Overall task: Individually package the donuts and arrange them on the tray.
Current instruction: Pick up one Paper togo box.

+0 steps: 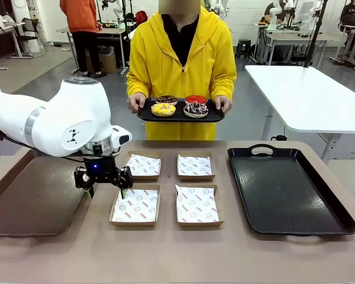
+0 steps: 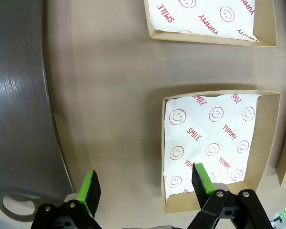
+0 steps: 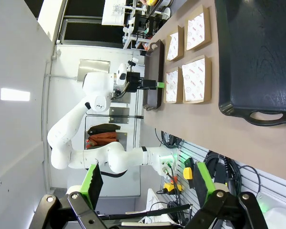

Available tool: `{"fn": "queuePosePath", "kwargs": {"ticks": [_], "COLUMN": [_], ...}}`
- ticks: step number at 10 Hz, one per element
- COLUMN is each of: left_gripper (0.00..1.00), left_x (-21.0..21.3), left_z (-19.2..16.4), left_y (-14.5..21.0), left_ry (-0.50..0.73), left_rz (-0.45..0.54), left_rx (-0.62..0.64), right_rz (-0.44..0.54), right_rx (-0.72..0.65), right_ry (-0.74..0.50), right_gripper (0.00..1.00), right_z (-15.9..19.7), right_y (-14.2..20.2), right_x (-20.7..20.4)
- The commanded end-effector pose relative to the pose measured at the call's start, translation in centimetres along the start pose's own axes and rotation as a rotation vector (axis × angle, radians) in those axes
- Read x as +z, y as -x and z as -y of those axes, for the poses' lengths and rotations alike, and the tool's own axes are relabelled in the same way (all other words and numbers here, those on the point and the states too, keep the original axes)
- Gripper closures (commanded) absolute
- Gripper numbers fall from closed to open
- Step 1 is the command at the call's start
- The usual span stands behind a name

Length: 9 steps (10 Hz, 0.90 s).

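1. One brown table (image 1: 165,254) carries two large trays: a brown tray (image 1: 35,201) at the robot's left and a black tray (image 1: 287,189) with handles at its right.
2. One white left arm (image 1: 59,121) reaches in low over the table, its wrist turned downward.
3. A person (image 1: 180,53) in a yellow hoodie stands at the far side, holding a small black tray (image 1: 180,118) by both ends above the table's far edge.
4. Four open cardboard boxes (image 1: 135,206), each lined with printed paper, lie two by two between the large trays.
5. Four ring donuts (image 1: 163,109) sit on the small black tray: yellow and purple in front, chocolate and red behind.
6. The left hand (image 2: 145,183) hovers with fingers apart and nothing between them, one finger over the near-left box's edge, the other over bare table beside the brown tray.
7. The right hand (image 3: 148,179) is spread wide and empty, well apart from the table.
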State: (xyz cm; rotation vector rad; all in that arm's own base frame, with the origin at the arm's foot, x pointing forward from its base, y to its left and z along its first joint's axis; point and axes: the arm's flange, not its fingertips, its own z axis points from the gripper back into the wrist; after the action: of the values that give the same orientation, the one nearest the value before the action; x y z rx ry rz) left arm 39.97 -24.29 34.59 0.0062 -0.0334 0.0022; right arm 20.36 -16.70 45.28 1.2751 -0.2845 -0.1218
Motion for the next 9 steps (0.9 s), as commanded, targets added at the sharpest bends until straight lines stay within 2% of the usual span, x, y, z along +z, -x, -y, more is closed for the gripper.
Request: {"fn": "queuePosePath", "kwargs": {"ticks": [1,6,7,8,9], "left_gripper": [0.0,0.0,0.42,0.54,0.97], "left_x": [-0.6,-2.2,-2.2,-2.1,-2.0], "left_z": [1.1,1.7,1.5,1.4,1.4], "left_y": [0.2,-0.6,-0.6,-0.6,-0.7], "left_ry": [0.003,-0.003,0.012,0.009,0.01], "left_rz": [0.001,0.005,0.023,0.026,0.028], "left_rx": [0.038,-0.011,-0.031,-0.031,-0.033], "right_rz": [0.002,0.002,0.002,0.002,0.002], "right_rx": [0.013,0.013,0.013,0.013,0.013], "right_ry": [-0.017,-0.017,-0.017,-0.017,-0.017], "right_gripper": [0.0,0.0,0.0,0.0,0.0], "right_z": [0.0,0.0,0.0,0.0,0.0], "right_y": [-0.1,-0.1,-0.1,-0.1,-0.1], "right_x": [0.0,0.0,0.0,0.0,0.0]}}
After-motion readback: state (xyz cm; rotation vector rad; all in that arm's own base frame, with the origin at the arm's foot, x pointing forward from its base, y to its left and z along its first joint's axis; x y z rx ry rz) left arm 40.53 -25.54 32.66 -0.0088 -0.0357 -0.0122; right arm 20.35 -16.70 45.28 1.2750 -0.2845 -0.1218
